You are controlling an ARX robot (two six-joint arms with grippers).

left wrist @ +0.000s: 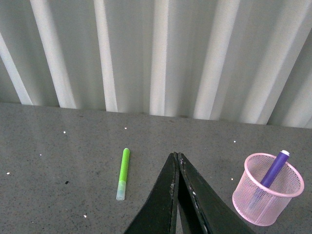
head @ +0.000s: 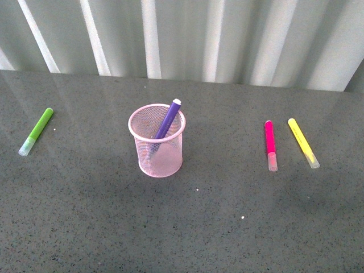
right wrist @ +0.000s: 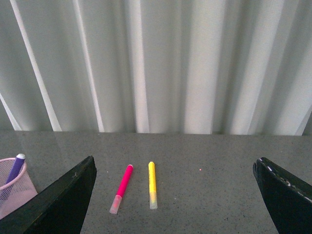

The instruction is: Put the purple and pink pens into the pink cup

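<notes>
Front view: the round pink wire-mesh cup [head: 161,162] stands upright, left of frame centre, on the grey speckled tabletop [head: 227,222]. The purple-barrelled marker pen [head: 168,119] is inside it, leaning toward the upper right with its whitish end above the rim. The magenta-pink marker pen [head: 269,139] lies flat, right of centre and well apart from the cup, with its translucent cap toward the lower edge. Just beside it, further right, lies a yellow marker [head: 301,141], slightly skewed and not touching. A lime-green marker [head: 37,129] lies at far left, also well apart from the cup. Open tabletop runs between the cup and the pink pen and across the whole lower half of the frame. A white ribbed wall panel [head: 187,40] bounds the table along the upper frame. Left wrist view: the left gripper [left wrist: 176,156] has its black fingers pressed together, gripping nothing, and is raised off the table. Right wrist view: the right gripper [right wrist: 175,163] has its fingers spread wide and is empty. The pink and yellow pens show in the gap between them.
</notes>
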